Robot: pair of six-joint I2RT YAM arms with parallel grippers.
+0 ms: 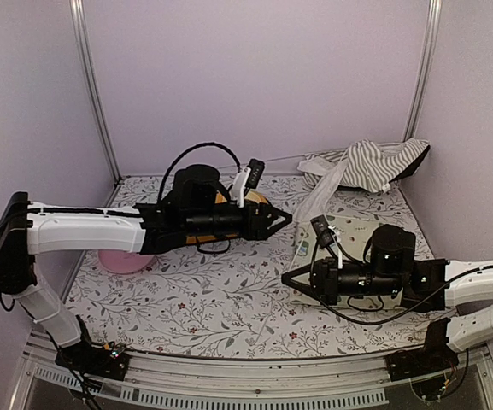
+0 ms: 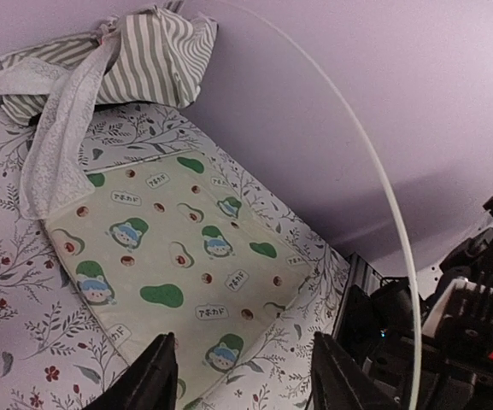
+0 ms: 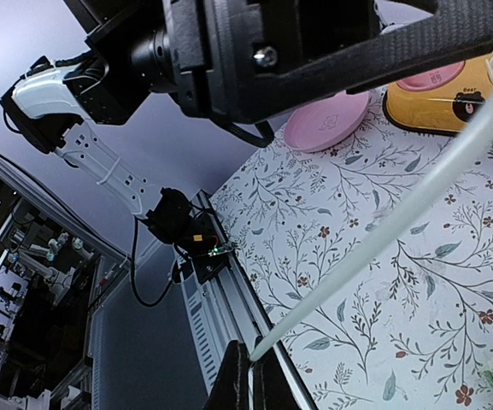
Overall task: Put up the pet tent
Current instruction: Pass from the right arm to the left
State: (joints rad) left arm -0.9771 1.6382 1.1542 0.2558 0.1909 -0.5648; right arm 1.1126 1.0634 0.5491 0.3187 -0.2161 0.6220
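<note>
The pet tent (image 1: 374,164) lies collapsed at the back right as a heap of striped fabric (image 2: 143,60), its white lace curtain (image 1: 321,198) trailing forward onto the mat. One thin white pole (image 3: 383,248) runs out from my right gripper (image 3: 251,348), which is shut on the pole's end well above the table. In the left wrist view the same pole (image 2: 383,179) arcs high across the wall. My left gripper (image 2: 246,380) hangs open over the mat's near corner with nothing between its fingers. From above, the left gripper (image 1: 282,219) and the right gripper (image 1: 289,278) are close together at mid-table.
A pale avocado-print mat (image 2: 178,256) lies right of centre on the floral cloth. A pink dish (image 1: 122,260) sits at the left. An orange bowl (image 3: 451,102) is partly hidden under the left arm (image 1: 101,231). Lilac walls close in the back and both sides.
</note>
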